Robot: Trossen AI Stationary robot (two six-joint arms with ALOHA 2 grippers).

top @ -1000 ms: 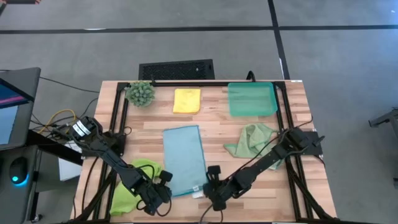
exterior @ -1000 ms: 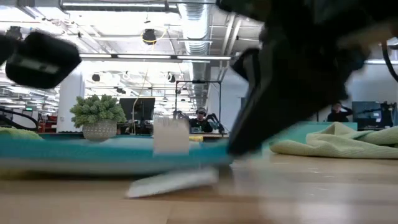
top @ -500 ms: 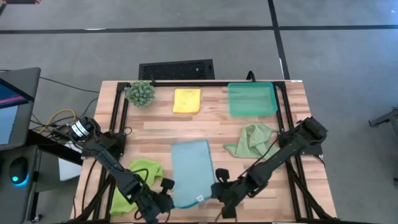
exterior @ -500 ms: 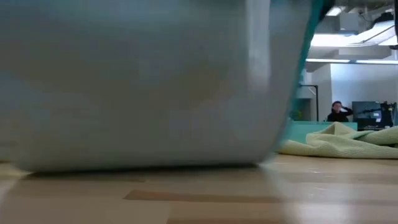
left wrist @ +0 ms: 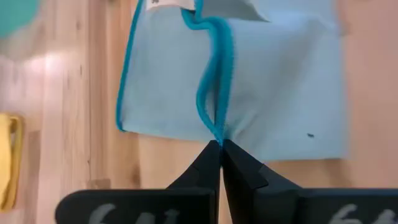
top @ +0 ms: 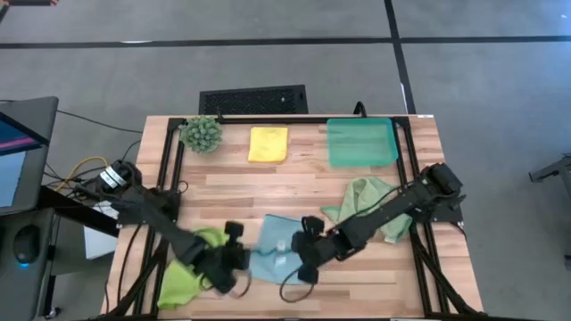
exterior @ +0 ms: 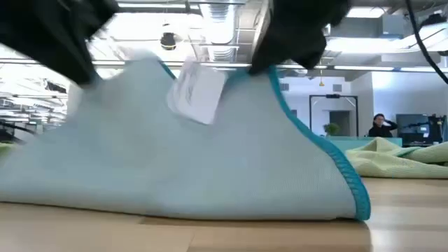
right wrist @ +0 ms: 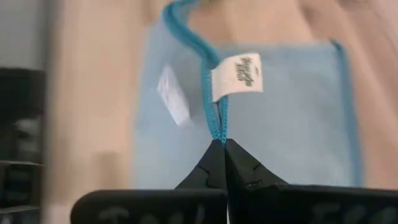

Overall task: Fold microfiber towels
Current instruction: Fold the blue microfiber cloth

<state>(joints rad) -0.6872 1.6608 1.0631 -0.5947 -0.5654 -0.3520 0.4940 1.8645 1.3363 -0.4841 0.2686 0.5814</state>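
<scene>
The light blue towel (top: 272, 257) is in the middle of the near part of the table (top: 303, 183), half raised: its near edge is lifted and brought over the rest of the cloth, which lies flat on the wood. I think this is the fold in progress, the near half being laid on the far half. The left gripper (top: 234, 259) is closed on one corner of this edge and the right gripper (top: 303, 259) is closed on the other corner, where a small white label (right wrist: 237, 74) hangs. They hold the two corners at the same height, probably so that the edge stays straight and comes down even

Just beside the left gripper, a lime green towel (top: 183, 272) lies crumpled at the left near corner of the table. A pale sage green towel (top: 361, 201) lies in a loose heap under the right arm. These two seem to wait for their turn. A yellow towel (top: 268, 144) at the far side looks folded already, near a teal tray (top: 361, 143) and a small plant (top: 202, 133)
</scene>
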